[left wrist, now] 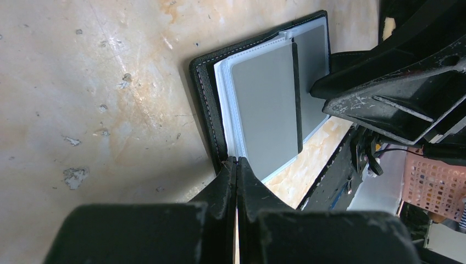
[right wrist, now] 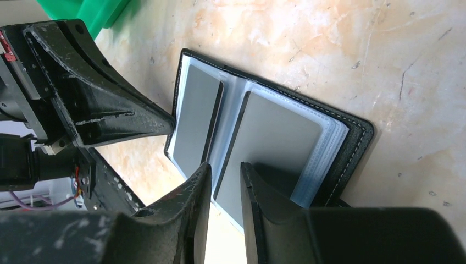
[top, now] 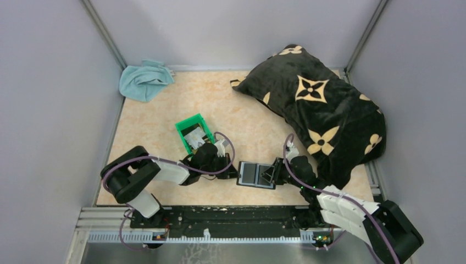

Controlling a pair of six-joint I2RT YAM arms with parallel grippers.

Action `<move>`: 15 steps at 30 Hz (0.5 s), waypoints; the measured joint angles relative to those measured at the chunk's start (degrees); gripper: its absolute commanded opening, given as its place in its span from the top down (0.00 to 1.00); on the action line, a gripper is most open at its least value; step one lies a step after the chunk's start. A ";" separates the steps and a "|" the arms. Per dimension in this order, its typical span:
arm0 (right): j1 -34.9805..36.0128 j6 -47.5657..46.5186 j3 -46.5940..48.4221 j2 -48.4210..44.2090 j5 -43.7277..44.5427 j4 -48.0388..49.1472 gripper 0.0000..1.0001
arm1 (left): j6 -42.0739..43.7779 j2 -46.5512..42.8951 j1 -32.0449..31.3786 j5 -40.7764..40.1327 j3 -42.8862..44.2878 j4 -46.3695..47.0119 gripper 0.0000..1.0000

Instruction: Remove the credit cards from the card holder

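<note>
The card holder (top: 256,175) lies open and flat on the table between my two grippers. Its clear sleeves show grey card-shaped rectangles (right wrist: 275,140) (left wrist: 264,104) with dark edges. My left gripper (left wrist: 237,160) is shut, and its tips rest against the holder's black stitched edge (left wrist: 206,104). My right gripper (right wrist: 226,169) reaches in from the opposite side with its jaws a little apart. Its fingertips (right wrist: 248,173) sit over the edge of the larger grey rectangle, and nothing is lifted between them. Pale credit cards (top: 194,137) lie in the green bin (top: 187,124).
A black pillow with tan flowers (top: 324,104) fills the back right, close behind my right arm. A light blue cloth (top: 144,80) is bunched in the back left corner. Grey walls stand on both sides, and a metal rail (top: 220,217) runs along the near edge.
</note>
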 measured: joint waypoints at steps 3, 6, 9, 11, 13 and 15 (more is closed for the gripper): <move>-0.17 0.11 0.00 2.21 -0.85 2.67 0.73 | 0.00 0.11 0.00 0.15 0.07 0.02 1.00; -0.20 0.61 0.00 5.88 -1.97 6.56 0.73 | -0.02 0.31 0.00 0.35 0.17 0.04 1.00; -0.20 1.51 0.02 10.84 -3.65 11.82 0.75 | -0.02 0.46 0.00 0.44 0.33 0.07 1.00; -0.20 2.10 0.02 14.10 -4.85 15.56 0.76 | -0.02 0.48 0.00 0.44 0.33 0.07 1.00; -0.20 2.91 0.02 17.03 -5.88 18.75 0.76 | -0.02 0.48 0.00 0.44 0.33 0.07 1.00; -0.20 3.50 0.02 19.02 -6.69 20.96 0.77 | -0.02 0.48 0.00 0.42 0.33 0.07 1.00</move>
